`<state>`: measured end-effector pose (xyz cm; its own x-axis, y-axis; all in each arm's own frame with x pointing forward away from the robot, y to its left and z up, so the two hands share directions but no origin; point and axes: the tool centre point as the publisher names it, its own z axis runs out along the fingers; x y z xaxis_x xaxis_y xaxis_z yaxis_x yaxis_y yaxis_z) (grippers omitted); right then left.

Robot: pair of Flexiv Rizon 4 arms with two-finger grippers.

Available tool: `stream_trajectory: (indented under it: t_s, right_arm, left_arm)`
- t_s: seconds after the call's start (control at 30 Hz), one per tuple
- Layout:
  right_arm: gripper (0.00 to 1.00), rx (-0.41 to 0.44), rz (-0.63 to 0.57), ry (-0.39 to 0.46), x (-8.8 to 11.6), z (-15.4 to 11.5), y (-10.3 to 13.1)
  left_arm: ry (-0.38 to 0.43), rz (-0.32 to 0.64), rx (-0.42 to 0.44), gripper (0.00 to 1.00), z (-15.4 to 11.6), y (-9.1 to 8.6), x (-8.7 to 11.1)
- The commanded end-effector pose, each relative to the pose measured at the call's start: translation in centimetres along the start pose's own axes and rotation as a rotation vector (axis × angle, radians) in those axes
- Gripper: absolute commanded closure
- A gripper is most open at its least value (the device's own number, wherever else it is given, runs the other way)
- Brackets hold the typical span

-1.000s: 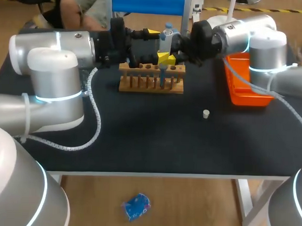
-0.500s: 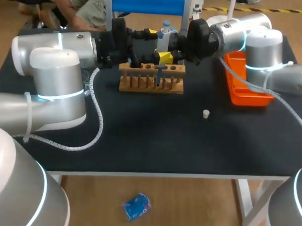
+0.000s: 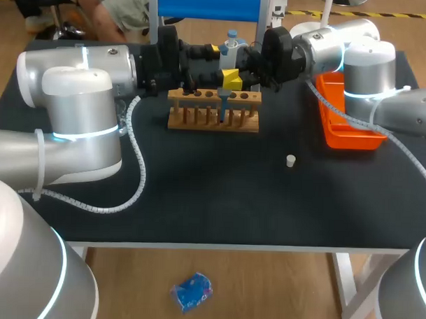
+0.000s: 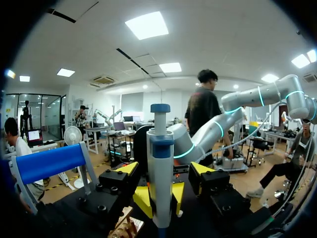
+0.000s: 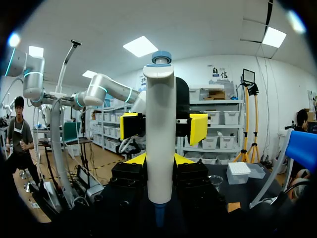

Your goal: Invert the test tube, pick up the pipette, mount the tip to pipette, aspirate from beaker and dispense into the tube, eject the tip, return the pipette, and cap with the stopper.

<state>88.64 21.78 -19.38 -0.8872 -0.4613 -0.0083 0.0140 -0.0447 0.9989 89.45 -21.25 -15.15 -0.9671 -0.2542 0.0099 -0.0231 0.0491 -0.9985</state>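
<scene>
The grey pipette (image 3: 231,48) with its blue plunger stands upright, its blue lower end seen in front of the wooden tube rack. My right gripper (image 3: 238,68) comes in from the right and is shut on the pipette body (image 5: 159,129); its fingers (image 5: 136,159) clamp the barrel low down. My left gripper (image 3: 220,62) faces it from the left, its yellow fingers (image 5: 129,132) standing either side of the pipette (image 4: 160,148) with gaps showing, so it is open. A small cream stopper (image 3: 290,161) lies on the dark table.
An orange tray (image 3: 348,126) sits at the right behind my right arm. A clear beaker (image 5: 215,182) and a white tip box (image 5: 238,171) stand on the table beyond the grippers. The left arm's white cable (image 3: 132,178) loops over the table.
Both grippers and the pipette have shifted slightly left, and the pipette's lower end has stayed at about the same height. The left gripper's fingers have drawn in closer around the pipette.
</scene>
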Motion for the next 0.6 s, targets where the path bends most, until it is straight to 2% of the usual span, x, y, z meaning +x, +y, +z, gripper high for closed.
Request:
stream_trajectory:
  t_s: [0.03, 0.17, 0.33, 0.4, 0.5, 0.6]
  right_arm:
    - [1.00, 0.000, 0.000, 0.007, -0.20, -0.07, -0.05]
    - [1.00, 0.001, 0.003, 0.011, -0.21, -0.05, -0.04]
    - [1.00, 0.001, 0.005, 0.013, -0.20, -0.03, -0.06]
    - [1.00, 0.001, 0.006, 0.013, -0.21, -0.02, -0.07]
    - [1.00, -0.001, 0.006, 0.013, -0.22, -0.03, -0.07]
    - [1.00, -0.004, 0.005, 0.012, -0.23, -0.02, -0.07]
  left_arm:
    - [-0.004, 0.000, 0.007, 0.51, 0.23, 0.17, 0.07]
    - [0.000, 0.000, 0.006, 0.51, 0.31, 0.19, 0.16]
    - [0.003, 0.001, 0.006, 0.61, 0.31, 0.18, 0.16]
    - [0.004, 0.001, 0.006, 0.68, 0.26, 0.19, 0.16]
    - [0.004, 0.000, 0.008, 0.64, 0.21, 0.21, 0.16]
    - [0.004, 0.000, 0.011, 0.67, 0.18, 0.21, 0.16]
